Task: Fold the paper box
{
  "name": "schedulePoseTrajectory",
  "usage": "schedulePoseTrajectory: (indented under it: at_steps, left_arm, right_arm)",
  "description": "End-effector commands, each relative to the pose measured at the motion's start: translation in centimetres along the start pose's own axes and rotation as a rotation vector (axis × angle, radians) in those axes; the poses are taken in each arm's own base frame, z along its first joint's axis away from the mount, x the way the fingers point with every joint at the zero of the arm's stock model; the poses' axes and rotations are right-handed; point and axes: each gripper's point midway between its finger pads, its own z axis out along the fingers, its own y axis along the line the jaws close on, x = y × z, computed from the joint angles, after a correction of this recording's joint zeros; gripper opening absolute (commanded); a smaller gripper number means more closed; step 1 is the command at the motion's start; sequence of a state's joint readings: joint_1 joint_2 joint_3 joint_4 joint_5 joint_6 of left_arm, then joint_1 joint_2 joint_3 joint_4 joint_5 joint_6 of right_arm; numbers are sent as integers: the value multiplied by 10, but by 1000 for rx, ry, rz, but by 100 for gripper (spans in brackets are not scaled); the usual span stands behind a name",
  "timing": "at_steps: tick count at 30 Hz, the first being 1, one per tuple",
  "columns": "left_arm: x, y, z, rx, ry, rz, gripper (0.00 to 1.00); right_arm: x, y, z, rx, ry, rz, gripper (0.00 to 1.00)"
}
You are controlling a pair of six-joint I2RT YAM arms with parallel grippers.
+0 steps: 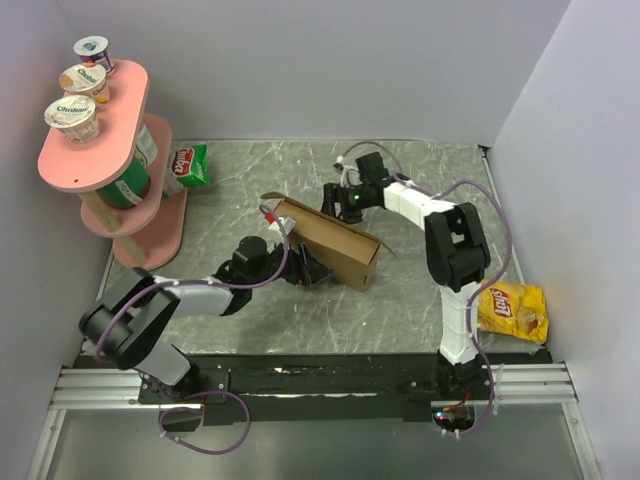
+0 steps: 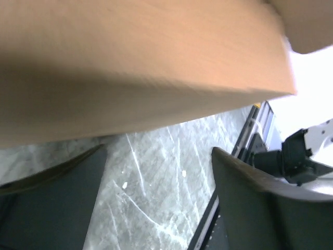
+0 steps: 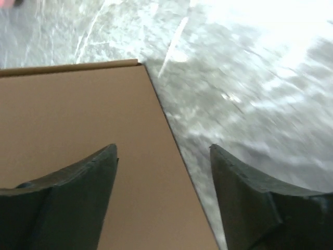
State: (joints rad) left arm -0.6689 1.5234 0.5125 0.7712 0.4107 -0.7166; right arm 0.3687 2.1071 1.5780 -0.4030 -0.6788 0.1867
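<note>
The paper box (image 1: 335, 245) is brown cardboard, partly folded, standing tilted at the middle of the table. My left gripper (image 1: 305, 268) sits at its near left side, raised above the table. In the left wrist view the box (image 2: 140, 67) fills the top above my open left gripper (image 2: 158, 151), with bare table between the fingers. My right gripper (image 1: 340, 203) is at the box's far edge. In the right wrist view it (image 3: 162, 150) is open over the box panel (image 3: 88, 146), whose edge runs between the fingers.
A pink three-tier shelf (image 1: 105, 150) with yogurt cups (image 1: 73, 117) stands at the back left. A green snack bag (image 1: 190, 165) lies beside it. A yellow chip bag (image 1: 513, 310) lies at the right, near the right arm's base. Walls close in the table.
</note>
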Motion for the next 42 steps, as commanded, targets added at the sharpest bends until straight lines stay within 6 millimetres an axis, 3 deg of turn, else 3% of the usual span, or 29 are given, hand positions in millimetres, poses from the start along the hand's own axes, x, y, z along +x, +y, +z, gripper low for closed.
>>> schedulePoseTrajectory:
  at_steps: [1, 3, 4, 6, 7, 8, 9, 10, 12, 13, 14, 15, 16, 18, 19, 24, 28, 29, 30, 37, 42]
  left_arm:
    - [-33, -10, -17, -56, -113, 88, 93]
    - [-36, -9, -29, -93, -115, 117, 99]
    - [-37, -8, -33, -112, -119, 127, 99]
    - [-40, -6, -45, -160, -123, 151, 96]
    - [-42, -6, -49, -172, -129, 159, 96]
    - [-39, 1, -55, -213, -114, 161, 96]
    - [-48, -6, -63, -210, -143, 172, 96]
    - [-53, -4, -69, -231, -153, 176, 96]
    - [-71, -12, -85, -246, -195, 191, 96]
    - [-83, -9, -94, -263, -225, 189, 96]
    - [-93, -11, -100, -265, -248, 196, 96]
    - [-109, -22, -108, -239, -279, 208, 96]
    - [-122, -13, -118, -274, -303, 201, 96]
    - [-147, -19, -128, -271, -334, 229, 96]
    - [-157, -12, -135, -287, -339, 227, 96]
    - [-205, -1, -144, -300, -383, 237, 96]
    - [-226, -1, -138, -279, -362, 294, 96]
    - [-219, 6, -135, -295, -304, 283, 96]
    - [-234, 3, -132, -296, -301, 302, 96]
    - [-246, 19, -135, -408, -145, 417, 96]
    - [-237, 25, -123, -347, -121, 408, 96]
  right_arm:
    - [-57, 16, -78, 38, -235, -44, 84]
    - [-66, 8, -102, 72, -287, -40, 85]
    - [-72, 16, -120, 77, -325, -59, 85]
    - [-73, 10, -143, 101, -370, -59, 86]
    - [-77, 22, -162, 101, -416, -84, 86]
    - [-69, 20, -167, 113, -424, -72, 86]
    - [-68, 20, -177, 123, -449, -69, 86]
    - [-70, 37, -198, 115, -509, -111, 86]
    - [-54, 44, -207, 109, -522, -117, 85]
    - [-50, 60, -225, 107, -568, -154, 85]
    - [-46, 68, -232, 98, -590, -166, 85]
    - [-31, 65, -229, 101, -583, -153, 85]
    - [-25, 78, -246, 111, -632, -188, 85]
    - [-4, 77, -248, 140, -629, -196, 85]
    - [4, 86, -261, 159, -661, -231, 85]
    - [49, 93, -274, 246, -667, -288, 86]
    - [70, 92, -275, 296, -656, -286, 86]
    - [73, 91, -275, 306, -649, -283, 86]
    - [75, 91, -274, 321, -640, -281, 86]
    - [97, 75, -250, 369, -555, -271, 84]
    - [88, 71, -231, 361, -566, -296, 81]
